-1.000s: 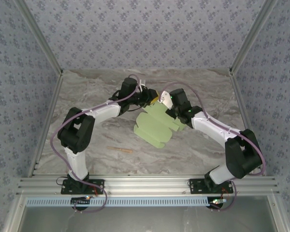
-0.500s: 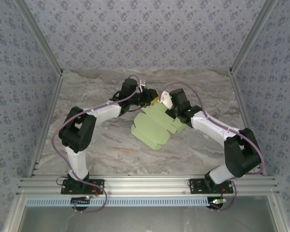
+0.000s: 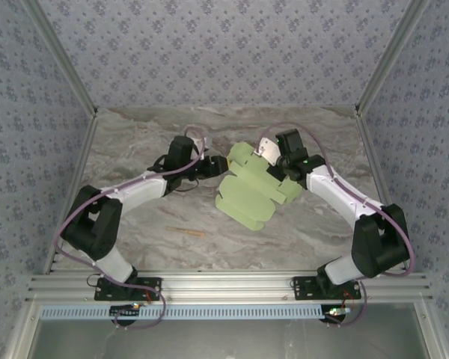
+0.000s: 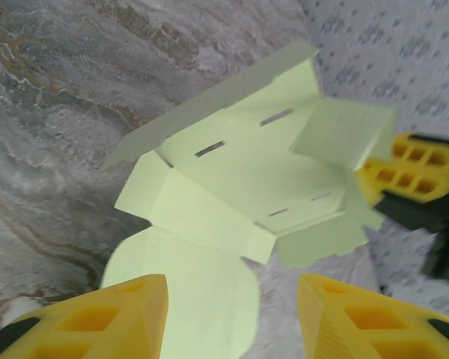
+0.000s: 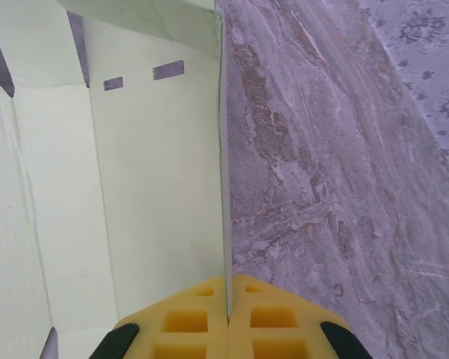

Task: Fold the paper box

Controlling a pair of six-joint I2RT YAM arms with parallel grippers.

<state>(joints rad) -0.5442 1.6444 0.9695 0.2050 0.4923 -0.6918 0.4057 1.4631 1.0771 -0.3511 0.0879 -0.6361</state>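
Note:
The paper box is a pale green die-cut sheet, partly creased, resting tilted on the marble table at mid-table. In the left wrist view the paper box shows slots and raised flaps. My right gripper is shut on the sheet's far right edge; in the right wrist view its yellow fingers pinch the upright card edge of the paper box. My left gripper stands open just left of the sheet, and in its own view the left gripper has a rounded flap lying between its fingers without touching them.
A thin tan stick lies on the table toward the front left. Patterned walls and metal frame rails enclose the table. Bare marble lies to the right of the sheet.
My left arm has drawn back to the left and away from the sheet. The right gripper has shifted a little right and back, carrying the sheet's edge with it.

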